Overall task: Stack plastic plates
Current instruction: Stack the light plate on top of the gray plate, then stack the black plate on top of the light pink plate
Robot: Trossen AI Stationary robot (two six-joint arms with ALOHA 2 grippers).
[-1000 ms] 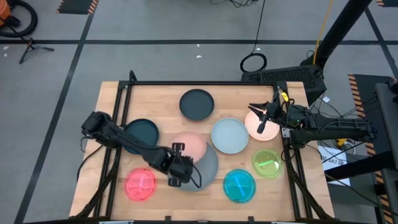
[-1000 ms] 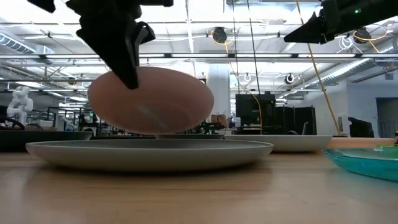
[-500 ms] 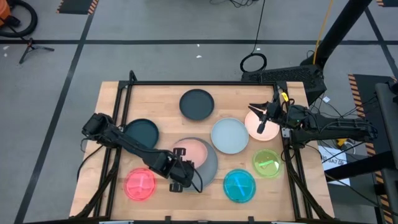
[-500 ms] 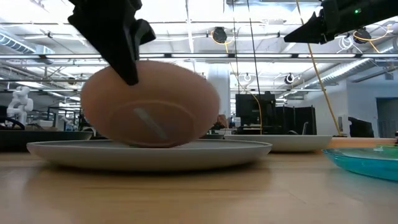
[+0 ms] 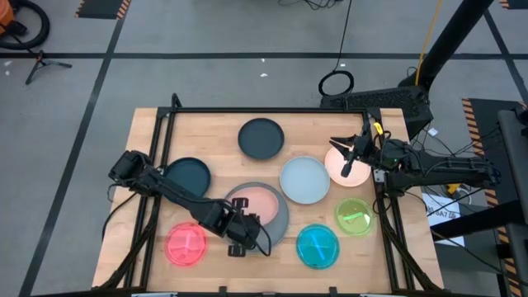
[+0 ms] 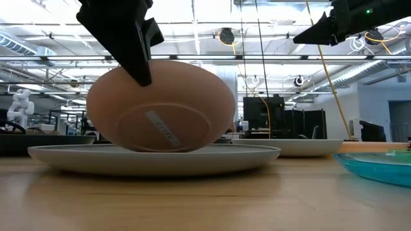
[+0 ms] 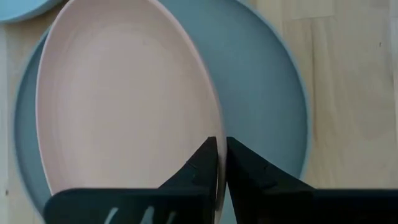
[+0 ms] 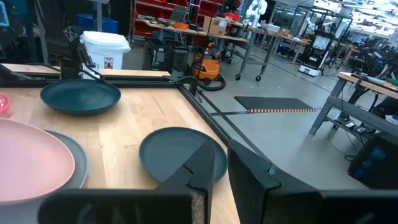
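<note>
My left gripper point(image 5: 243, 224) is shut on a peach-pink plate point(image 5: 260, 200), which stands tilted on the large grey plate point(image 5: 282, 216). In the low view the peach plate's underside point(image 6: 160, 109) faces the near edge. My right gripper point(image 5: 350, 162) hovers shut, high above the second peach-pink plate point(image 5: 333, 160) at the table's right, touching nothing. Flat on the table lie a pale blue plate point(image 5: 304, 180), two dark teal plates point(image 5: 261, 138) point(image 5: 190, 175), a red one point(image 5: 187, 244), a cyan one point(image 5: 318, 246) and a green one point(image 5: 355, 216). My left gripper pinches the peach plate's near rim point(image 7: 214, 134) between its two fingers, one on the upper face and one on the underside. The fingers point(image 6: 142, 67) come slanting down from the near-left side. The held rim is raised; the plate's lower edge point(image 6: 160, 149) rests on the grey plate.
A black frame point(image 5: 247, 110) runs along the table's far edge and down both sides. Bare wood point(image 5: 206, 136) lies in the far-left part and along the near edge point(image 5: 256, 264). The cyan plate's rim point(image 6: 379, 168) shows at the right in the low view.
My left gripper has moved a little toward the near edge, still shut on the peach plate. The plate, lifted clear a second ago, now has its lower edge on the grey plate and stands more steeply tilted, showing more of its underside.
</note>
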